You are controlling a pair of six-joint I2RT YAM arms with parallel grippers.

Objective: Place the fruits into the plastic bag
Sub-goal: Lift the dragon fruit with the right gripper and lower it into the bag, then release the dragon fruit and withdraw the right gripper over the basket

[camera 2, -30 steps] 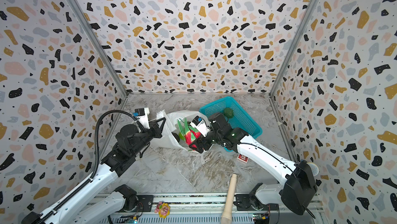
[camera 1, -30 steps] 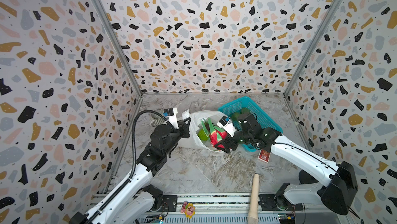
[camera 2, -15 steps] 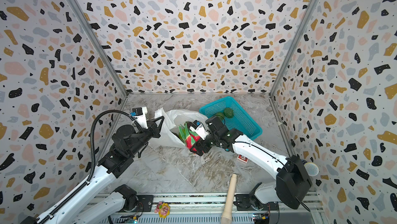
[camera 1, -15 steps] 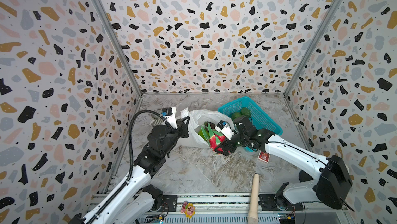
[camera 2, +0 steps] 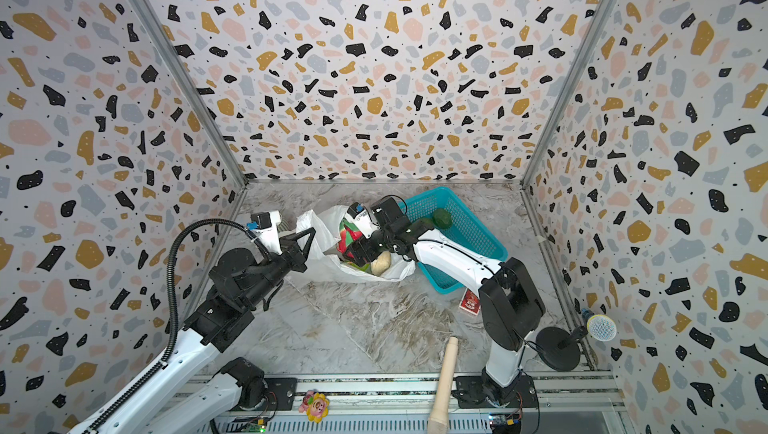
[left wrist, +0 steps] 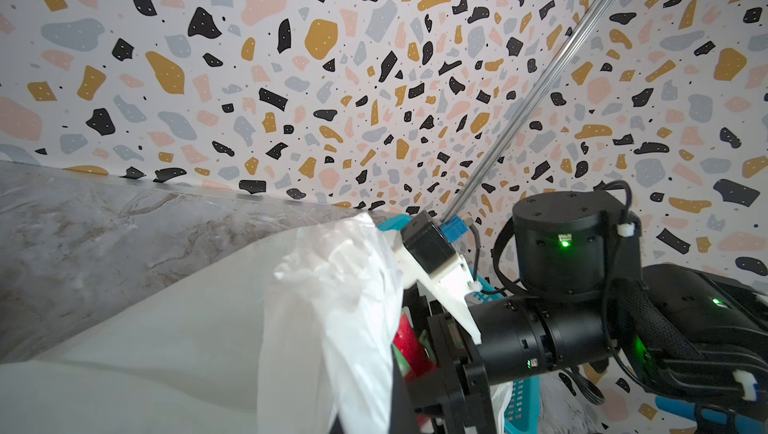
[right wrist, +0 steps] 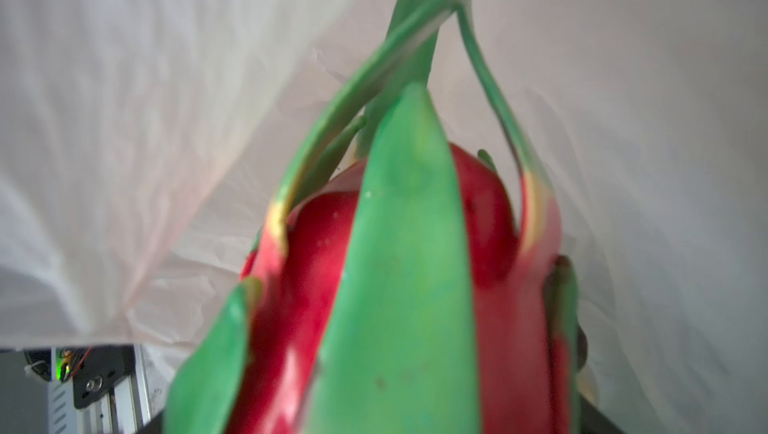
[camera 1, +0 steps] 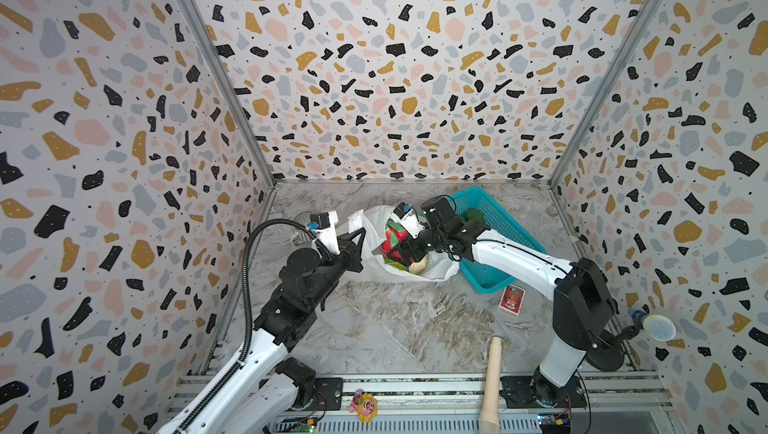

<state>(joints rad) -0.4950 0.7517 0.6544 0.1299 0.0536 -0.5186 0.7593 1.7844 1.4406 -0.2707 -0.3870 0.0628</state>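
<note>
**Dragon fruit held inside the bag's mouth, ready to be let go**

The dragon fruit (camera 1: 392,240) is up off the counter (camera 1: 395,328) and already within the open mouth of the plastic bag (camera 1: 374,224). The right tool (camera 1: 405,251) carries it, jaws set wide around the red body. The fruit's long axis runs straight away from that tool, green tips leading deeper into the bag. In the right wrist view, white film closes in on both sides of it.

It is a plump red-pink toy with long green scales, a couple of them trailing off into thin curling strands. It looks bulky for this opening, and I'd guess those strands could catch on the thin film.

Low in the bag, just beside the fruit, lies a cream lumpy piece (camera 1: 419,263).

The left tool (camera 1: 359,240) is pressed together on the bag's edge, on the side away from the basket, and holds the mouth up. The drop seems to hang on that hold. With the bag under the fruit, the right arm need only let go.

The teal basket (camera 1: 505,230) sits right up against the bag on the right arm's side. One dark green fruit (camera 1: 471,215) waits in it.
</note>
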